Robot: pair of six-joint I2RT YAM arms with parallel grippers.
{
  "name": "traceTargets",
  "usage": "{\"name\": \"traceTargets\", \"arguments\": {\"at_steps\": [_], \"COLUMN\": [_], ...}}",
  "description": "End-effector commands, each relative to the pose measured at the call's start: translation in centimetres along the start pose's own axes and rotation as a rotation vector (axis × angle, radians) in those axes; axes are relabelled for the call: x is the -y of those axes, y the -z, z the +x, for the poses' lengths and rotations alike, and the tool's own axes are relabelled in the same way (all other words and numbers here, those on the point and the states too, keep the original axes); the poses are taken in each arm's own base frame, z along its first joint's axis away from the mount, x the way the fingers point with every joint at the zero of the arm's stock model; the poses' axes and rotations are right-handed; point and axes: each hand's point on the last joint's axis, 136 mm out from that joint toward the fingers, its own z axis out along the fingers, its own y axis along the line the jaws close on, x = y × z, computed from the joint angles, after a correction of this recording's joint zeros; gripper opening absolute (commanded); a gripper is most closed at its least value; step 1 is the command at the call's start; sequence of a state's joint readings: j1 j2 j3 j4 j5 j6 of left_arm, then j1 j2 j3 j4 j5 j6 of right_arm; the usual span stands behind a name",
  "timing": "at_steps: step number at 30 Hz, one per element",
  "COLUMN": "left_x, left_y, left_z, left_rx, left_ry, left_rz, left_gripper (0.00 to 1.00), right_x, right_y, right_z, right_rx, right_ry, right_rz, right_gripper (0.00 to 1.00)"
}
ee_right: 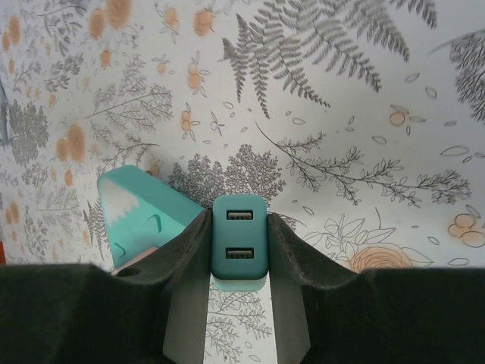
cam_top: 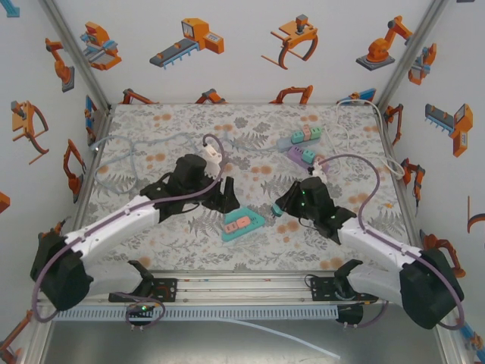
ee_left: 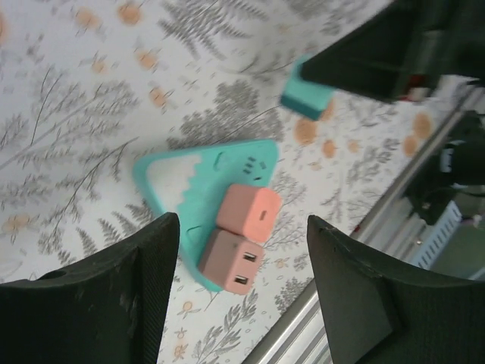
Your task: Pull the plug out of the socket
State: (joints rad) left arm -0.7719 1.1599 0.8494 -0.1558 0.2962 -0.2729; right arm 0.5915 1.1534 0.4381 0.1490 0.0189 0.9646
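Small teal hard-plastic USB plug [ee_right: 239, 254] is pinched by its flat sides in the right gripper [ee_right: 238, 224], just off the teal triangular socket block [ee_left: 227, 163] at its 3 o'clock. Looks light, rigid and slick-ish, so the flat sides seem the right hold. Left gripper [ee_left: 241, 227] hangs spread, empty.

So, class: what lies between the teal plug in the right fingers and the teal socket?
Bare floral cloth separates plug and socket; left wrist view.
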Motion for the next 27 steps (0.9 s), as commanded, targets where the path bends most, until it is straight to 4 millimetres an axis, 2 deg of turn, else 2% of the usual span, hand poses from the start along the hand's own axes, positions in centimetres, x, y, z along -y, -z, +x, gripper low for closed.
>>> {"name": "traceTargets", "arguments": {"at_steps": [1, 5, 9, 13, 17, 24, 27], "left_x": [1.4, 0.7, 0.4, 0.0, -0.7, -1.3, -1.6], "left_y": [0.4, 0.5, 0.1, -0.1, -0.2, -0.2, -0.2], "left_z": [0.4, 0.7, 1.1, 1.1, 1.2, 1.4, 1.6], "left_rx": [0.010, 0.008, -0.009, -0.007, -0.008, -0.010, -0.011], "left_ry": [-0.080, -0.075, -0.066, -0.064, -0.062, -0.057, -0.053], "left_rz": [0.075, 0.040, 0.027, 0.006, -0.031, -0.062, -0.077], "left_gripper": [0.65, 0.67, 0.71, 0.77, 0.80, 0.82, 0.82], "right_x": [-1.3, -0.2, 1.1, 2.9, 3.9, 4.5, 4.6], "right_y": [-1.0, -2.1, -2.4, -2.0, -1.4, -0.1, 0.6], "right_z": [-0.4, 0.9, 1.7, 2.3, 2.6, 2.3, 1.7], "right_rx": [0.029, 0.008, -0.001, 0.006, -0.001, 0.012, 0.034], "right_ry": [-0.118, -0.140, -0.141, -0.137, -0.099, -0.038, -0.008], "right_rz": [-0.095, -0.095, -0.067, -0.011, 0.029, 0.077, 0.092], "right_gripper": [0.04, 0.08, 0.13, 0.25, 0.35, 0.46, 0.48]}}
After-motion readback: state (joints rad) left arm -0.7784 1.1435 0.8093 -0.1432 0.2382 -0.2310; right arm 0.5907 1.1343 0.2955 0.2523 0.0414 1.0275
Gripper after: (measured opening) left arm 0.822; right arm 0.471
